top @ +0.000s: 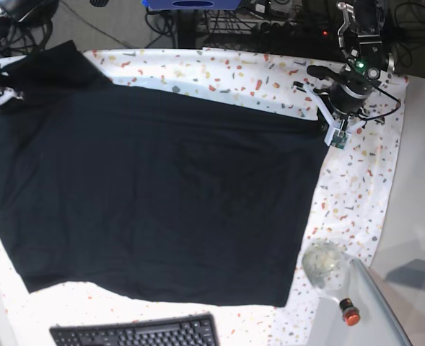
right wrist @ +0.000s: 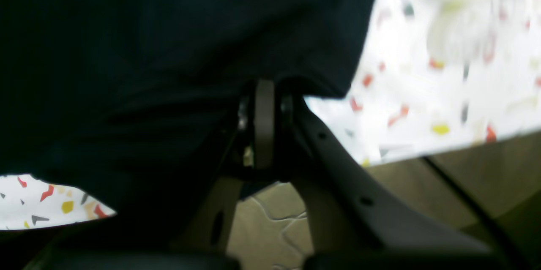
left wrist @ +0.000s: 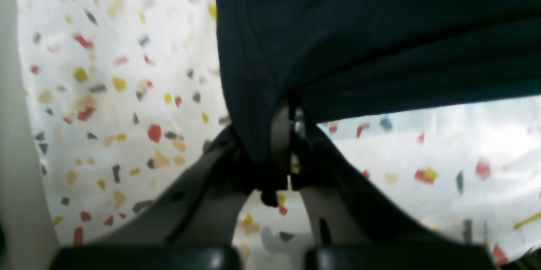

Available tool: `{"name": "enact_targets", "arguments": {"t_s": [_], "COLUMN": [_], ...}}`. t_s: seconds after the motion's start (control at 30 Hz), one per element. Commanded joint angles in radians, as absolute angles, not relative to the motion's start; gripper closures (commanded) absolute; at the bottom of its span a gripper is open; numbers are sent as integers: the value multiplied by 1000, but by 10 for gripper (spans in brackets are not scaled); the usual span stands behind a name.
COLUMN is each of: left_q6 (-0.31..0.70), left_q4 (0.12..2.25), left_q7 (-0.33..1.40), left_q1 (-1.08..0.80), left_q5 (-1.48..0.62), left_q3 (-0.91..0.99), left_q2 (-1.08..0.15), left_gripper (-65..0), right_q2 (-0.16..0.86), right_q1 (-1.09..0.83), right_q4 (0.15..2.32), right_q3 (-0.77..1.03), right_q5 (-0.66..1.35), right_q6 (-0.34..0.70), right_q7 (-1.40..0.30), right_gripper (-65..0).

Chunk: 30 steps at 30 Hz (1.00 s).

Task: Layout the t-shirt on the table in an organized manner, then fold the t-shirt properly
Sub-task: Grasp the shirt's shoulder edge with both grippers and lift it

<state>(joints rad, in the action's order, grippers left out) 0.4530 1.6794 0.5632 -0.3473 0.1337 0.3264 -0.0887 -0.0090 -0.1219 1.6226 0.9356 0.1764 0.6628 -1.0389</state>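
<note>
The black t-shirt [top: 154, 194] is spread wide over the speckled white desk [top: 364, 187] and covers most of it. In the base view it looks mostly flat, with only a few soft wrinkles, so the laying-out part seems to be nearly done. The far edge is stretched between the two arms. The left tool [left wrist: 289, 143] is seen in its wrist view closed tight on a corner of the t-shirt, with the cloth bunched up between the jaws and hanging just above the desk. The right tool [right wrist: 264, 122] is also closed on the cloth in its own wrist view, with dark fabric wrapped around the jaws near the edge of the desk. In the base view the left arm is seen at the far right corner of the shirt, and the right arm is mostly out of the picture at the far left corner. No fold can be seen yet: the shirt is still one big open layer. It is judged that the cloth has yet to be let down and smoothed, and then all of the folding is left to do. A black keyboard [top: 136, 333] lies at the near edge of the desk, just beside the hem, and a clear round glass thing [top: 326, 264] stands near the right side of the shirt. These may get in the way when the shirt is folded.
</note>
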Motion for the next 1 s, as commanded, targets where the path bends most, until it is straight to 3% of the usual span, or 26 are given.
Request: {"name": "enact_targets", "arguments": {"t_s": [0.0, 0.13, 0.37, 0.73, 0.97], "left_q6": [443, 443, 443, 443, 440], "left_q4": [1709, 1707, 1570, 1323, 1247], "left_q7": [585, 671, 673, 667, 667], "left_q1": [-312, -231, -88, 116, 203], "left_q5": [139, 139, 139, 139, 139], "left_q3": [331, 331, 329, 328, 329], "left_q2": [-99, -87, -85, -68, -53], "left_gripper": [0, 0, 0, 0, 0], "right_q2": [4, 25, 90, 173, 186], "right_q1": [-99, -42, 96, 278, 294], "right_q4": [1652, 1655, 1570, 1245, 1176], "right_q3": [912, 825, 696, 674, 674], "right_q5": [186, 186, 186, 186, 186], "right_q6": [641, 576, 441, 432, 432], "right_q7": [-1044, -1061, -1056, -944, -846], "right_gripper": [0, 0, 0, 0, 0]}}
